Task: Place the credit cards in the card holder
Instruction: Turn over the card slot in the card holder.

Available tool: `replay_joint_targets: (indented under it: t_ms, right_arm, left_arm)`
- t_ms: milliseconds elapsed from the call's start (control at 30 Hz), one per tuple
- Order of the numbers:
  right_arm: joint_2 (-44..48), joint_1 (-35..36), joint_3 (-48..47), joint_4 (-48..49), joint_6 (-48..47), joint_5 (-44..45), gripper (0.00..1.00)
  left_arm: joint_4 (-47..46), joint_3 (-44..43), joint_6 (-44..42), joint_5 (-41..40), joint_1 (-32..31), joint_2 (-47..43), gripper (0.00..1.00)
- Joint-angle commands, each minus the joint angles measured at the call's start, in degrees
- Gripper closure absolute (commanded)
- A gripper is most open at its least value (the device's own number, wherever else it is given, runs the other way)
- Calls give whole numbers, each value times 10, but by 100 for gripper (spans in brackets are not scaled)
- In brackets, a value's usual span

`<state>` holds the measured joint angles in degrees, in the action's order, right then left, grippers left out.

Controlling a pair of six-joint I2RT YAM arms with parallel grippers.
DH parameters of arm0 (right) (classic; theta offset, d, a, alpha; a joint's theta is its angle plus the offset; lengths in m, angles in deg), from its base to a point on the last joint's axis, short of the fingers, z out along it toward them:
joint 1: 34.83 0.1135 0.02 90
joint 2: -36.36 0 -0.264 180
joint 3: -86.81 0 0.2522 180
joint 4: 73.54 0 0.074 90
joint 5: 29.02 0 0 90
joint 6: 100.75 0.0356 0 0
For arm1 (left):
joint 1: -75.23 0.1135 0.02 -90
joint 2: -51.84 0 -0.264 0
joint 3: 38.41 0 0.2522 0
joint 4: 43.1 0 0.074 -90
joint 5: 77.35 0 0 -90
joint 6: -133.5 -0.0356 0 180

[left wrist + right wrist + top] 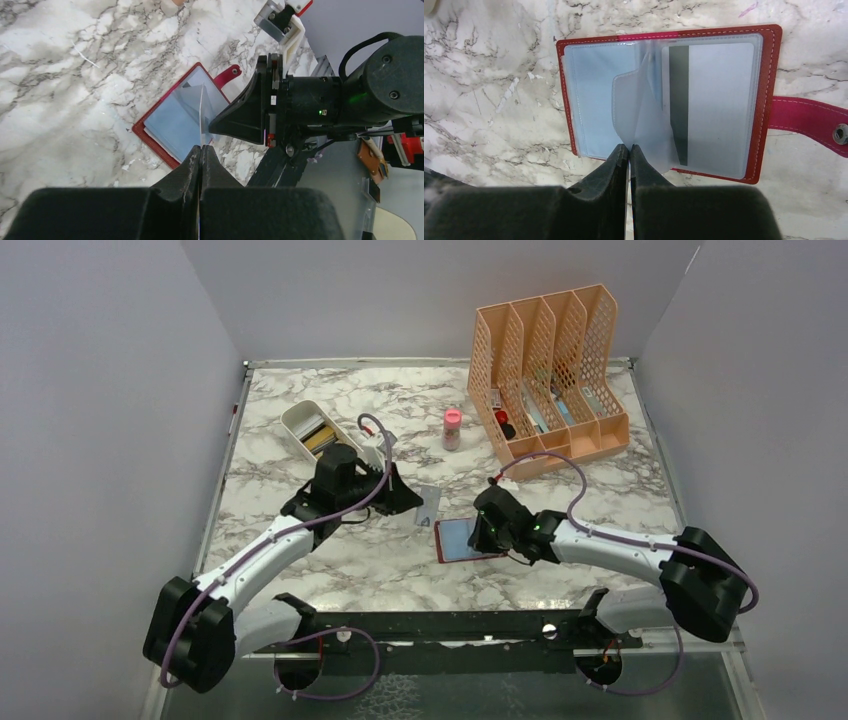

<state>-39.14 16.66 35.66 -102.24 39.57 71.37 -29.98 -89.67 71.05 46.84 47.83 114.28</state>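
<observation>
Marble table (pixel 330 570): one red card holder (pixel 462 540) open mid-table, one striped card (pixel 719 115) sleeved inside. Left gripper (pixel 201 150) clamped on one grey card (pixel 202 115), beside holder. Right gripper (pixel 629 149) pinching one clear sleeve (pixel 644 115).

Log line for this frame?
left gripper shut on credit card | right gripper shut on plastic sleeve, lifted | card holder open | striped card inside

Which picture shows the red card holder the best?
The right wrist view. It looks straight down on the open card holder, showing its clear pockets, a card with a dark stripe and the strap. The left wrist view sees it slanted; the top view shows it tiny and far away.
</observation>
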Motion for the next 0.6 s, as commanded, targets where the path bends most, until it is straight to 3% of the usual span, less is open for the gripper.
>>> replay_joint_targets:
  t_ms: [0, 200, 567]
  right_arm:
    - [19, -19, 12, 28, -21, -22, 89]
    - [40, -34, 23, 17, -33, -12, 85]
    - [72, -41, 19, -91, -21, 69, 77]
  left_arm:
    - [-97, 26, 66, -28, -33, 33, 100]
    - [-139, 27, 91, -53, -85, 97, 100]
    - [-173, -12, 110, -82, -158, 209, 100]
